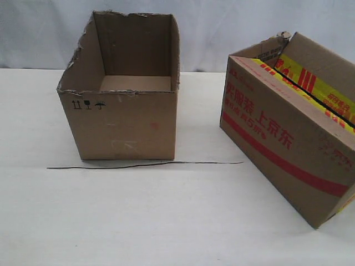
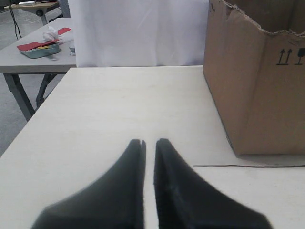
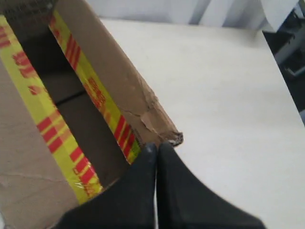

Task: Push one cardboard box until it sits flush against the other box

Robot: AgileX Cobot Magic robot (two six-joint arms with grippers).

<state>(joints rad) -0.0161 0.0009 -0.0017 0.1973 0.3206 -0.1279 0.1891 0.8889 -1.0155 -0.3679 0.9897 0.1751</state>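
The cardboard box (image 1: 283,144), taped yellow with red print and a red stripe, stands skewed at the right, its top flaps ajar. The other box (image 1: 119,122), plain brown with a torn rim and an open top, stands at the left, a wide gap away. Neither gripper shows in the exterior view. My right gripper (image 3: 157,145) is shut and empty, its tips at the dented corner of the cardboard box (image 3: 114,71); whether they touch I cannot tell. My left gripper (image 2: 149,141) is shut with a thin slit, well above the table, apart from the other box (image 2: 257,95).
A thin dark wire (image 1: 144,164) lies on the white table in front of the plain box and shows as the wire (image 2: 248,166) in the left wrist view. Off the table's edge stands a grey side table (image 2: 33,62) with clutter.
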